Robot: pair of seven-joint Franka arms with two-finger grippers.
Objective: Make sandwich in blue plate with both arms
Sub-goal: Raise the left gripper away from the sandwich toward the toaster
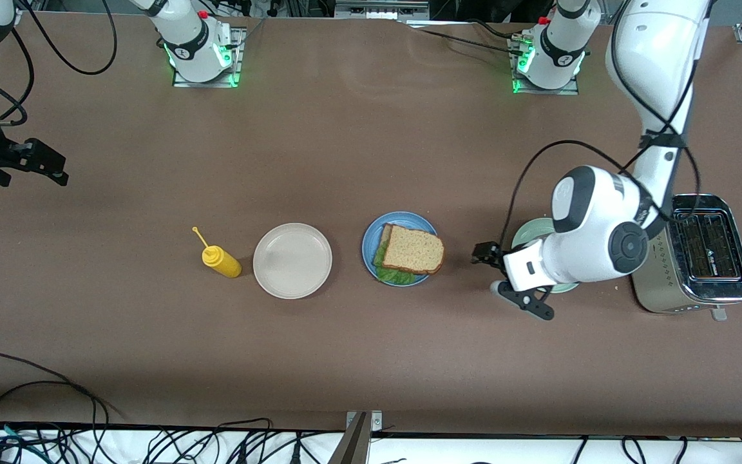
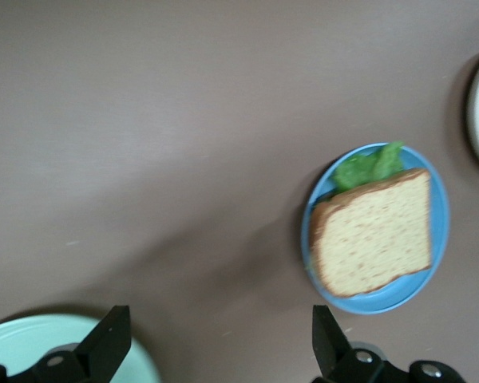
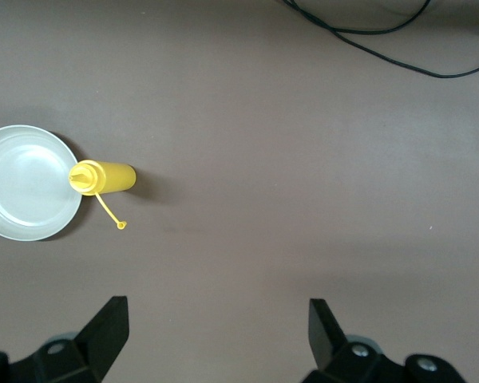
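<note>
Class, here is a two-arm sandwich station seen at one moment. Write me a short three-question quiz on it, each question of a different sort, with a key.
1. True or false: the sandwich of brown bread and green lettuce lies on the round beige plate.
2. Which is nearest the right arm's end of the table? A. the silver toaster B. the yellow squeeze bottle C. the round sky-blue plate
3. Fill in: the left gripper, between the blue plate and the mint green plate, has its fingers ____, as does the waiting right gripper at the table's edge.

Key: 1 false; 2 B; 3 open.
</note>
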